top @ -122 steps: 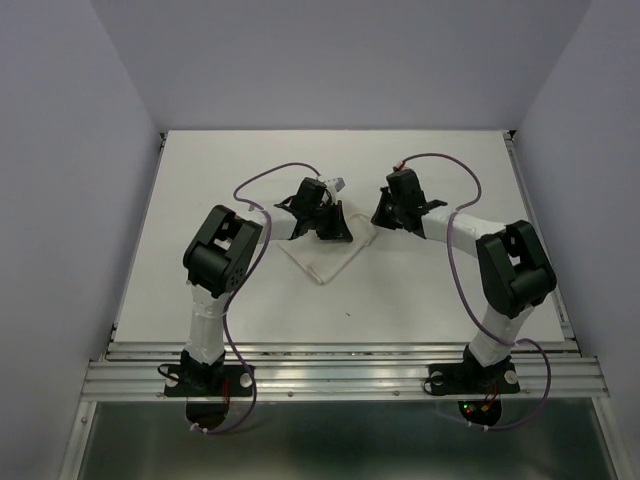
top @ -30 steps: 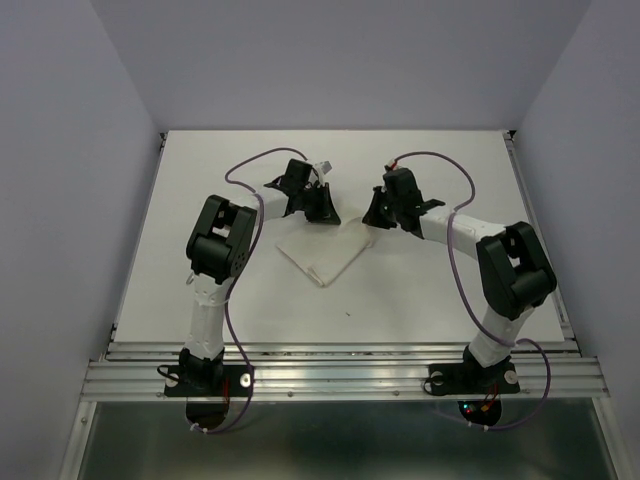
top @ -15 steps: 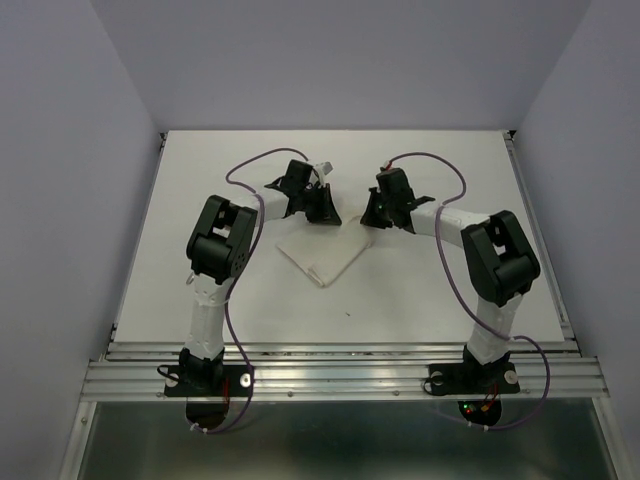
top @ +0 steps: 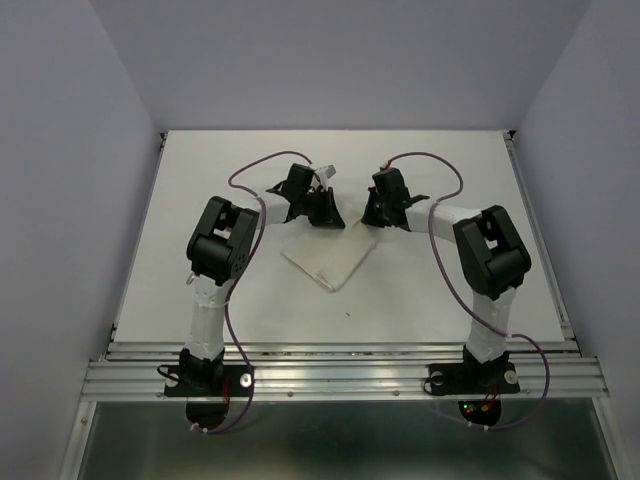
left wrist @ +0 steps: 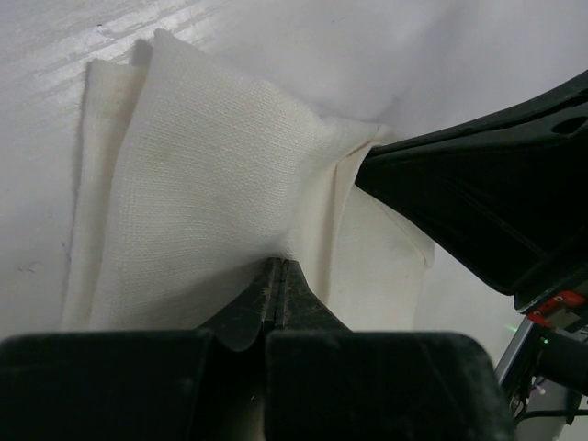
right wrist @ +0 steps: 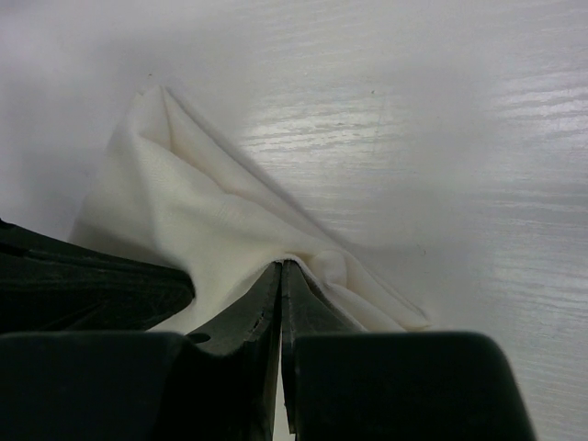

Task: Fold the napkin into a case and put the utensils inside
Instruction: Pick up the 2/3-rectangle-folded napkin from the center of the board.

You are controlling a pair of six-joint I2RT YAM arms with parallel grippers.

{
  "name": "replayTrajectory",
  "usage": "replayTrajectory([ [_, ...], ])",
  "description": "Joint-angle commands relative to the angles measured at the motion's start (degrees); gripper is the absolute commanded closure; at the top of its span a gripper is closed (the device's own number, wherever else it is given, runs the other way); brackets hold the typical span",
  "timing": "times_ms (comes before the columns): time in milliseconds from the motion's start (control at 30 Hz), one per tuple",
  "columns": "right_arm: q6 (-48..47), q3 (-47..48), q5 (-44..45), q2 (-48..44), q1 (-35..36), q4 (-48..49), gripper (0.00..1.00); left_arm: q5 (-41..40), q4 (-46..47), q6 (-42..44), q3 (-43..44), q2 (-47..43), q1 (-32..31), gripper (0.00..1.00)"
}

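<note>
Two pinch points on one thin sheet, so uneven pull is our worry. If either arm leads, the napkin (top: 328, 255) could slip free, or its layers could drag askew across the table (top: 450, 300) and spoil the fold. We note the left gripper (left wrist: 278, 266) with jaws pressed together on cloth at the napkin's far-left edge. The right gripper (right wrist: 281, 266) is likewise clamped on the far-right corner. The napkin lies mid-table, part folded, spreading nearward from both claws. We see no utensils in any view.

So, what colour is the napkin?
The napkin is cream-white with a fine weave, clearest in the left wrist view.
</note>
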Motion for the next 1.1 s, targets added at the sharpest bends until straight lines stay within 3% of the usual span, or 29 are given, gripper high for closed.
replayTrajectory([
  [0,-0.01,1.75,2.46,1.37,0.41,1.67,0.93,-0.44,-2.97,2.39,-2.41,-2.36,-0.68,1.0],
  [267,0.34,-1.41,2.99,0.94,0.41,2.02,0.94,-0.61,-3.06,4.76,-5.74,-4.64,-0.68,1.0],
  [467,1.39,-5.98,2.03,-0.47,0.41,3.08,0.94,-2.19,-4.29,6.61,-7.42,-11.31,-0.77,1.0],
  [700,1.39,-7.21,1.59,-1.44,0.41,3.52,0.94,-12.38,-11.4,9.86,1.35,-13.44,-0.77,0.99],
  [800,1.22,-7.13,1.76,-1.97,0.41,3.43,0.94,-14.76,-13.95,10.91,6.79,-10.03,-0.5,0.77],
  [1067,1.31,-6.78,1.24,-2.49,0.41,3.17,0.94,-16.26,-20.01,13.38,18.14,0.09,-0.42,0.59],
])
